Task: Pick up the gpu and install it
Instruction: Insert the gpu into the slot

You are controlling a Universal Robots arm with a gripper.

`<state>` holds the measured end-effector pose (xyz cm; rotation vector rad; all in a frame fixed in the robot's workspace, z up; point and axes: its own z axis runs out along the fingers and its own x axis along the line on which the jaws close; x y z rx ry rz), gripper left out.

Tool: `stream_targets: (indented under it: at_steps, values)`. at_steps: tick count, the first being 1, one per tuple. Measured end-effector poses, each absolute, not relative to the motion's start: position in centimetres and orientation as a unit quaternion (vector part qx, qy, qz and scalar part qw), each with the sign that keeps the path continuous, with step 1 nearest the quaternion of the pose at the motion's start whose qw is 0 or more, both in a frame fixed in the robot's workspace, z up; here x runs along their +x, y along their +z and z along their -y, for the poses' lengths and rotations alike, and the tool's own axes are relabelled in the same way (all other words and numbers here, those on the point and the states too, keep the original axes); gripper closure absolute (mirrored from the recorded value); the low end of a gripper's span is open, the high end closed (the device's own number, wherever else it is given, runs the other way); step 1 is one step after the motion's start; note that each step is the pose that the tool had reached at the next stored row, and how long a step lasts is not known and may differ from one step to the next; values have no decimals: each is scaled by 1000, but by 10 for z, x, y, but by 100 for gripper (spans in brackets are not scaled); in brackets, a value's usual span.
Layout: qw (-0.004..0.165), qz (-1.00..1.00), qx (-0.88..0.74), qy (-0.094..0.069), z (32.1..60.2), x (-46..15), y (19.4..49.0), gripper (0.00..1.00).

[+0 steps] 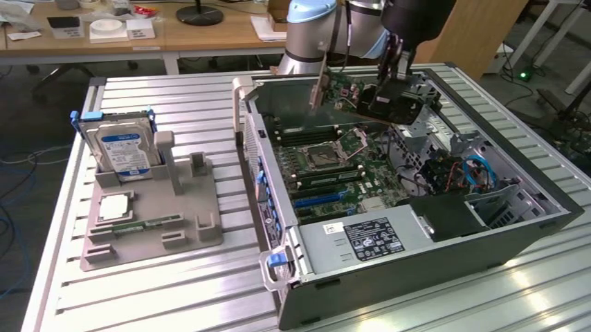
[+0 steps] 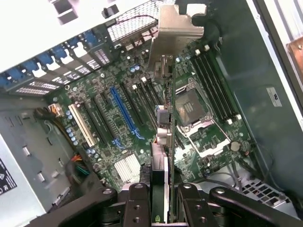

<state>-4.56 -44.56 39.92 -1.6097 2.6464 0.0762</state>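
Observation:
My gripper (image 1: 392, 93) is shut on the gpu (image 1: 344, 86), a dark card held in the air over the far end of the open computer case (image 1: 517, 232). The card's narrow silvery bracket (image 1: 320, 86) hangs on the side toward the exterior view's left. In the wrist view the gpu (image 2: 163, 137) is seen edge-on between the black fingers (image 2: 137, 201), with its metal bracket (image 2: 177, 26) at the far end. Below it lies the green motherboard (image 2: 99, 156) with a blue slot (image 2: 124, 111) and the open processor socket (image 2: 191, 106). The card is clear of the board.
A grey fixture (image 1: 152, 221) on the exterior view's left holds a silver hard drive with a blue label (image 1: 124, 149), a processor chip (image 1: 113, 206) and a memory stick (image 1: 148, 225). Inside the case sit a power supply (image 1: 369, 238) and blue cables (image 1: 480, 169). Desks stand behind.

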Motion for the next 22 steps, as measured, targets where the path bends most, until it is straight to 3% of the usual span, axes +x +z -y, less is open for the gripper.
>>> stream_targets:
  at_steps: [22]
  values:
    - [25,-787,-616,23,447,-46,397,73]
